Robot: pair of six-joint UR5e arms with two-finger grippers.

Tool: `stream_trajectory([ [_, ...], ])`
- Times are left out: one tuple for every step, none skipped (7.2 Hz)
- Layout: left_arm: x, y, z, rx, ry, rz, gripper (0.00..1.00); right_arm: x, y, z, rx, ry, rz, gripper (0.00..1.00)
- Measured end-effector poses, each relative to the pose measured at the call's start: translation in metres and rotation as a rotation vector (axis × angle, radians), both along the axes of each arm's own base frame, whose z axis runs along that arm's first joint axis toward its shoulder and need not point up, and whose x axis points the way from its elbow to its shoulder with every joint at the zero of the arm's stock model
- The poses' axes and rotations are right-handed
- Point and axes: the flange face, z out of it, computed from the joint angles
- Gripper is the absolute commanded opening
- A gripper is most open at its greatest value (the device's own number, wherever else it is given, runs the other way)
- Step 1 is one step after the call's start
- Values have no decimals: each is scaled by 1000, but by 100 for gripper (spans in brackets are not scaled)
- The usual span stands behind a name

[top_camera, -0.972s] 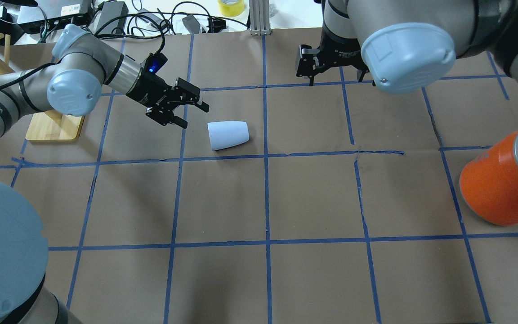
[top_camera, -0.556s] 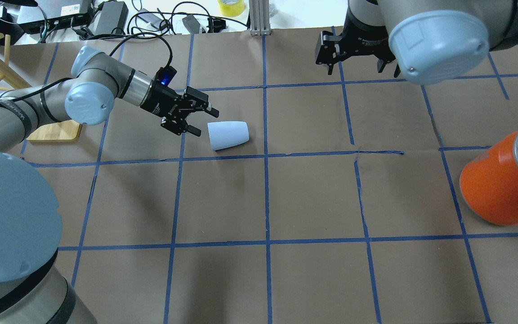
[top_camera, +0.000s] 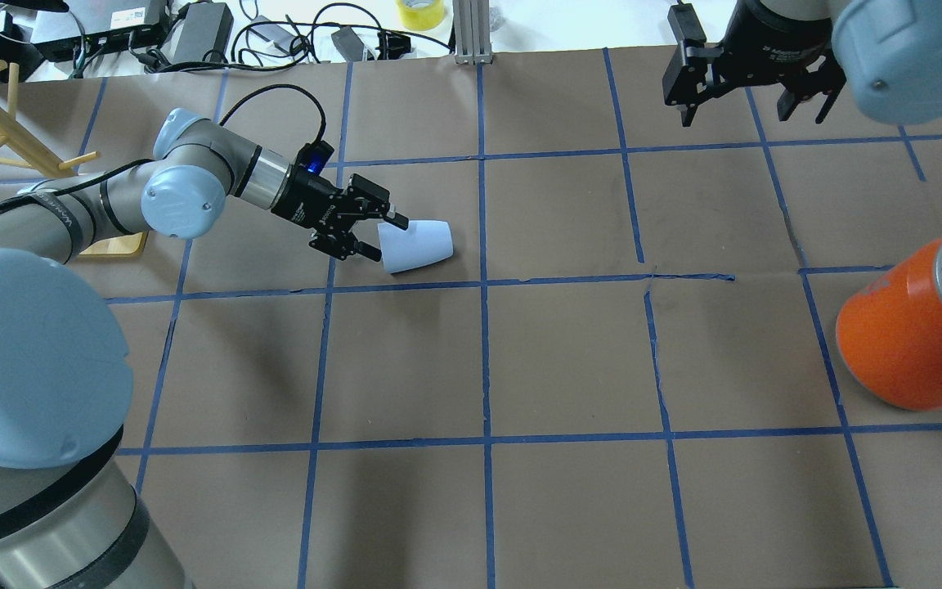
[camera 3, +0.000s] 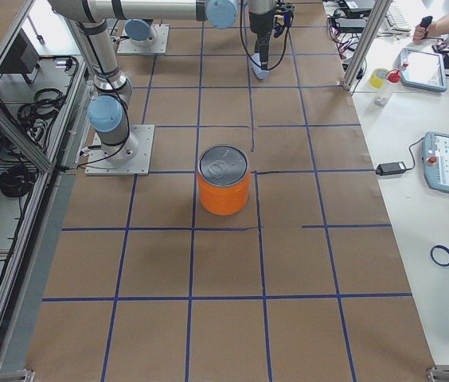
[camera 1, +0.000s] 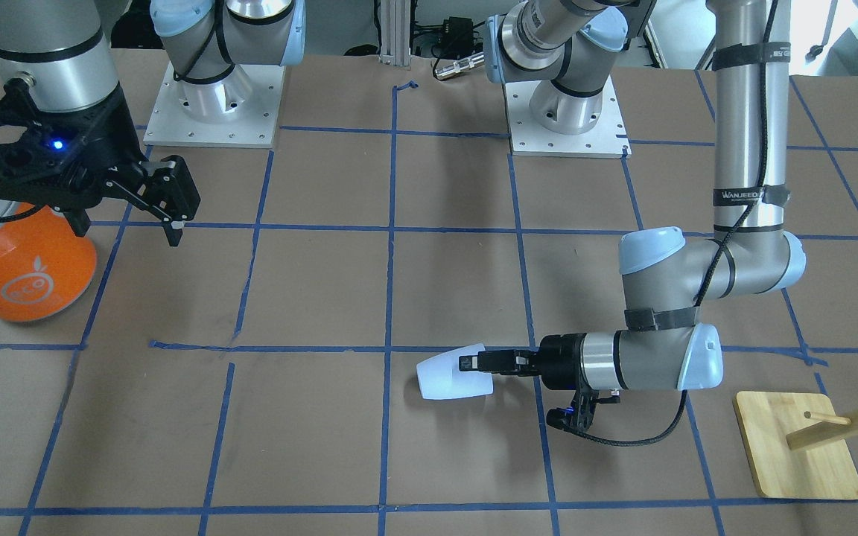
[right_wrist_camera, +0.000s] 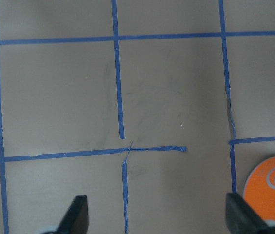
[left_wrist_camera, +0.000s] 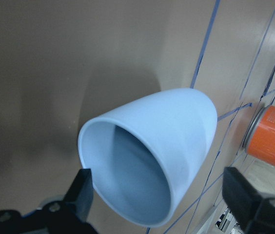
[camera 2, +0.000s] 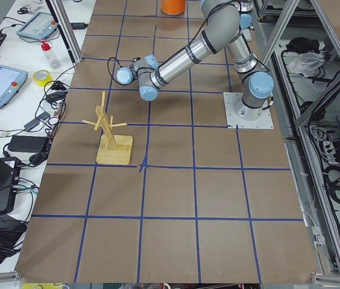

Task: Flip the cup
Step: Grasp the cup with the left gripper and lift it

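The cup (top_camera: 418, 245) is a pale blue-white tumbler lying on its side on the brown table, its mouth facing my left gripper. It also shows in the front view (camera 1: 450, 378) and the left wrist view (left_wrist_camera: 152, 146). My left gripper (top_camera: 385, 237) is open and low, one finger on each side of the cup's mouth end, as the left wrist view (left_wrist_camera: 158, 187) shows. My right gripper (top_camera: 753, 105) is open and empty, high above the table's far right; in the right wrist view (right_wrist_camera: 158, 217) taped table and part of an orange can lie below it.
A large orange can (top_camera: 912, 331) with a silver lid stands at the right edge, also in the front view (camera 1: 19, 268). A wooden peg stand (camera 1: 798, 447) sits behind my left arm. Cables and gear lie beyond the table's far edge.
My left gripper has moved right and lower until its open fingers flank the cup's mouth. My right arm has moved away, further right and back. The cup has not moved.
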Motion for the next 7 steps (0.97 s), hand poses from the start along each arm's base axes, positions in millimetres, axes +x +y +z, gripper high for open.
stream_trajectory([
  [-3,-2,1,-10,30,13,0,-2,10,1,45,1,-1,100],
  [-5,-4,3,-20,43,20,0,-3,18,1,83,-1,-2,100],
  [-7,-4,6,-22,45,25,0,-3,24,1,114,-4,-2,100],
  [-8,-5,14,-20,40,36,0,-3,28,0,136,-8,-1,100],
  [-12,-6,28,-15,29,59,0,-1,30,0,146,-23,0,100],
  [-16,-9,51,-13,8,101,0,1,31,-1,150,-45,3,100],
  [-18,-14,81,-32,-13,149,0,2,31,-1,152,-47,3,100],
])
